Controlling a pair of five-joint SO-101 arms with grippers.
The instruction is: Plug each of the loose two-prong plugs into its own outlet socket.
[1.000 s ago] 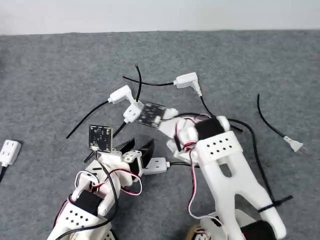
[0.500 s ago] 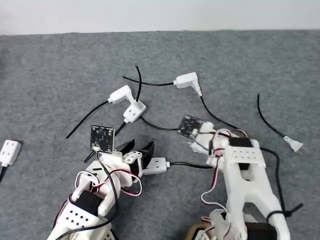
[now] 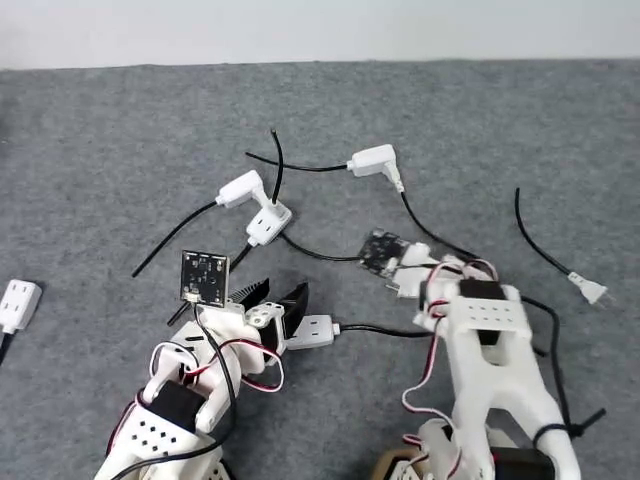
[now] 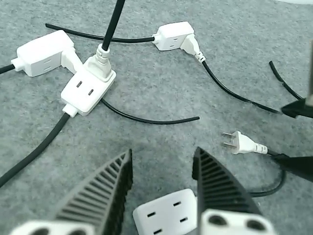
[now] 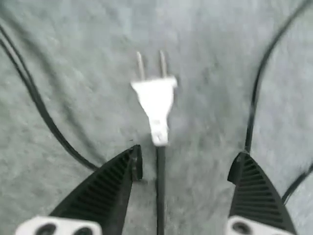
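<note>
Grey carpet supported all components. The left gripper stood released, jaws spread, over a white outlet socket lying between the jaw bases; contact with the jaws could not be confirmed. The right gripper was also released, jaws wide apart, grasping nothing. A white two-prong plug lay on the carpet just ahead of it, centred between the jaws, prongs pointing away, its cord running back between them. Beyond the left gripper lay a second socket with a mated plug inserted.
</note>
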